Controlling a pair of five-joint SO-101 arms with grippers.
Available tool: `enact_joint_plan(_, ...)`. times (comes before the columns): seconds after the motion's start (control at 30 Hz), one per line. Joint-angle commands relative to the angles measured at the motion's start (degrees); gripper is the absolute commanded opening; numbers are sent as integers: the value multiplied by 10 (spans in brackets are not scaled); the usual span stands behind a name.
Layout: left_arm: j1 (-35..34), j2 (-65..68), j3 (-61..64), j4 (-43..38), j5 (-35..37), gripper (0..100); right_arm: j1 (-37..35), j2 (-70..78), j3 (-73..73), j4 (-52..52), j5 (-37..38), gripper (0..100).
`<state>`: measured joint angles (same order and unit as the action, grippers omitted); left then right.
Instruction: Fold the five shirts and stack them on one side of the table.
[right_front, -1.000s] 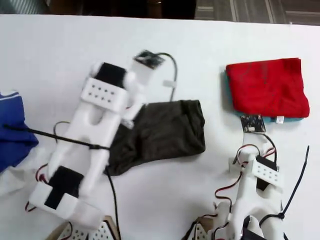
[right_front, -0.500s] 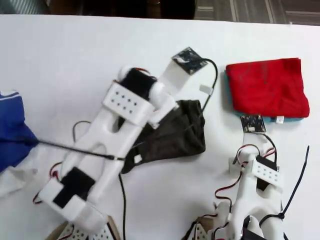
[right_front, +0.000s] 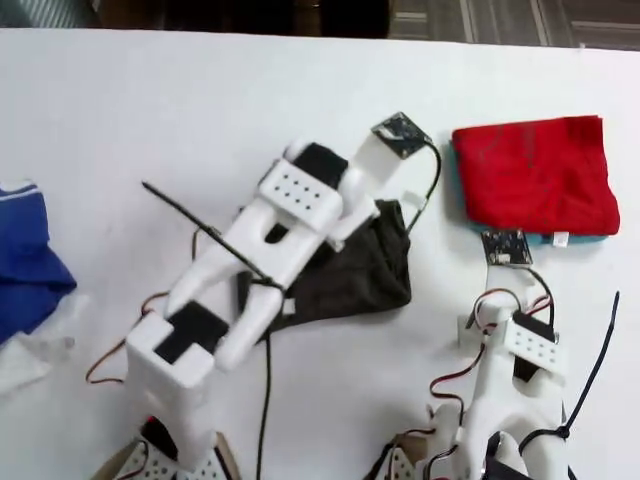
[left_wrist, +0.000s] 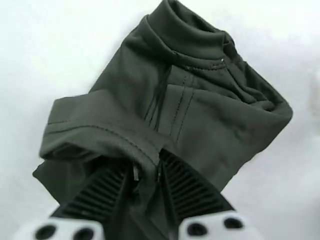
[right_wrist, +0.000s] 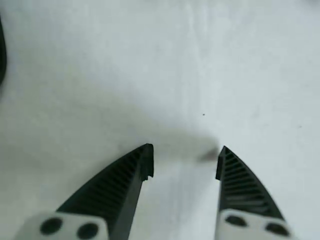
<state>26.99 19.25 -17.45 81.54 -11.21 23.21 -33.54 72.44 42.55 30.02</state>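
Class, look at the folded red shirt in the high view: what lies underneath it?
A strip of teal fabric peeks out from under the red shirt along two edges. The rest is covered, so whether it is one garment or several cannot be told.

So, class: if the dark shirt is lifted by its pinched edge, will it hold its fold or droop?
Probably floppy: the dark shirt bunches into soft creases where the left gripper pinches its hem, so it would likely droop and unfold. Probably light, being thin cloth. Pushed, it would likely crumple.
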Motion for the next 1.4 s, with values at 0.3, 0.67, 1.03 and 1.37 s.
enact_joint_plan(0.3,42,84,-236,113,-2,25,3,-19,-3,-7,-1,211)
enact_joint_plan(0.67,31,167,-381,185,-6,268,3,-19,-3,-7,-1,211)
enact_joint_plan(1.03,-84,196,-357,181,-8,35,3,-19,-3,-7,-1,211)
enact_joint_plan(1.37,-69,219,-301,203,-3,27,3,-19,-3,-7,-1,211)
